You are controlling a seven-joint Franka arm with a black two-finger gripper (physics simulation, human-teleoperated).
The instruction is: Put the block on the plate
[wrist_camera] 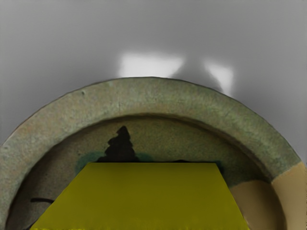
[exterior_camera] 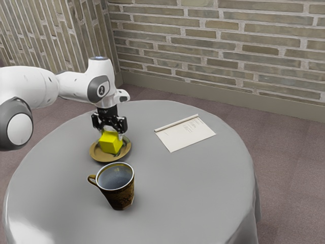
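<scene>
- The jaws were closed in on the block from two sides, pinching it between them and pointing down at the desk.
- The yellow, plain-faced cube block [exterior_camera: 110, 144] was inside the rim of the round, brown-gold plate [exterior_camera: 94, 154]; I could not tell whether its underside touched.
- Taking the exterior view's top as twelve o'clock, the white arm with dark grey joint caps [exterior_camera: 73, 86] came in from between nine and ten.
- The plate lay toward eleven o'clock from the middle of the round desk with its smooth grey cover [exterior_camera: 188, 188].
- At six o'clock from the plate, and near it, stood the brown patterned mug with a pale rim and dark inside [exterior_camera: 120, 195]; its handle [exterior_camera: 91, 179] pointed between nine and ten.
- Between two and three o'clock from the plate, well apart, lay the cream rectangular paper with faint print [exterior_camera: 185, 135], a raised band along its eleven-o'clock edge.
- In the wrist view, a dark tree-shaped figure [wrist_camera: 121, 146] showed on the plate's mottled green-brown surface, just beside the block, with a tan patch [wrist_camera: 259, 201] near another of the block's edges.
</scene>
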